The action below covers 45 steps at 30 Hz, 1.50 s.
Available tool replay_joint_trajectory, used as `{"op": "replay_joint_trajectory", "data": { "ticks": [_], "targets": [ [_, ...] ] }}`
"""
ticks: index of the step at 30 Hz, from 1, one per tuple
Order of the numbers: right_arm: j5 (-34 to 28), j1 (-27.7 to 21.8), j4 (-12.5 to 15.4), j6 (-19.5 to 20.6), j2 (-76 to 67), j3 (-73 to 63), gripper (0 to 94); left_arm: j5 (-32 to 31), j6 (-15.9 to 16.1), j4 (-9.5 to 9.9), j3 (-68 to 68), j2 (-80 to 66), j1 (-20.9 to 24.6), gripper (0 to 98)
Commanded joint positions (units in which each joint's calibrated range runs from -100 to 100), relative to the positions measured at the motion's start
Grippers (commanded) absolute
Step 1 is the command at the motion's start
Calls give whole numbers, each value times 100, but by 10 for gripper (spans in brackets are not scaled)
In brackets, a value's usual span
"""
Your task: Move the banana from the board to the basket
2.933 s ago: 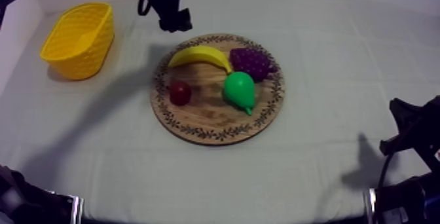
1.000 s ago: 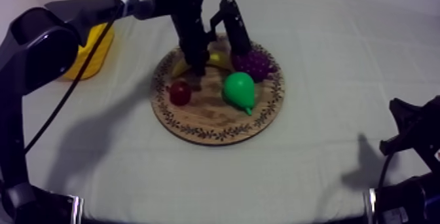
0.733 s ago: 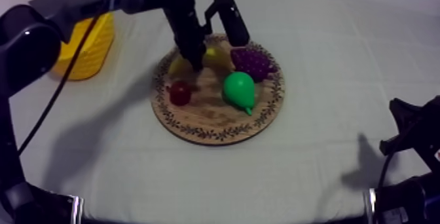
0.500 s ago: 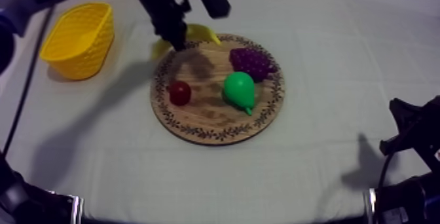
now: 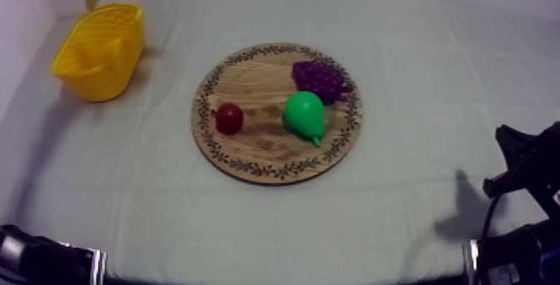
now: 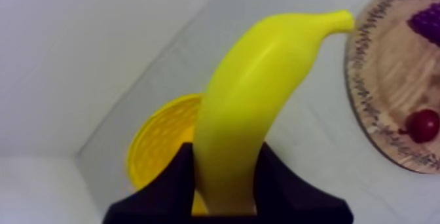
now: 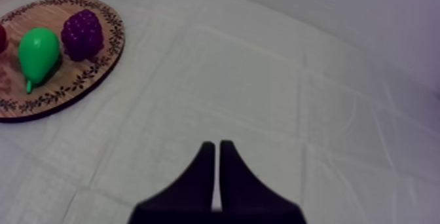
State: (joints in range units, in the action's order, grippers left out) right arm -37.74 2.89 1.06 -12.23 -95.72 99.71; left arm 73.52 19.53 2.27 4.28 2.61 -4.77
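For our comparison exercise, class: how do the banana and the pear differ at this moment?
Colour: the banana is yellow, the pear green. Shape: the banana is long and curved, the pear rounded. State: the banana is held in the air by the fingers of the left gripper, by the yellow basket; the pear lies on the wooden board. Both are toy fruit.

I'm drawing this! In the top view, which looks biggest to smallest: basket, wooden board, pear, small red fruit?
1. wooden board
2. yellow basket
3. pear
4. small red fruit
The yellow basket is farther off, yet clearly second.
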Motion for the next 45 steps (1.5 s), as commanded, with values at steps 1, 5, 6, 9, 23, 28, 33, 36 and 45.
{"op": "replay_joint_trajectory", "data": {
  "ticks": [1, 5, 6, 9, 23, 28, 33, 36, 45],
  "targets": [
    [0, 2, -1, -1, -3, -5, 6, -6, 41, -23, 47, 113, 302, 235],
    [0, 2, -1, -1, -3, -5, 6, -12, 154, -104, 195, 367, 585, 245],
    [0, 2, -1, -1, -3, -5, 6, -13, 171, -115, 239, 452, 645, 248],
    [0, 2, -1, -1, -3, -5, 6, -14, 193, -137, 385, 752, 800, 258],
    [0, 2, -1, -1, -3, -5, 6, -89, 333, -173, 437, 1825, 1144, 571],
    [0, 2, -1, -1, -3, -5, 6, -108, 357, -196, 266, 1767, 1172, 666],
    [0, 2, -1, -1, -3, -5, 6, -125, 362, -301, -1, 1310, 1170, 694],
    [0, 2, -1, -1, -3, -5, 6, -127, 357, -405, -184, 830, 1154, 692],
    [0, 2, -1, -1, -3, -5, 6, -157, -64, -432, -666, -1305, 772, 634]
  ]
}}
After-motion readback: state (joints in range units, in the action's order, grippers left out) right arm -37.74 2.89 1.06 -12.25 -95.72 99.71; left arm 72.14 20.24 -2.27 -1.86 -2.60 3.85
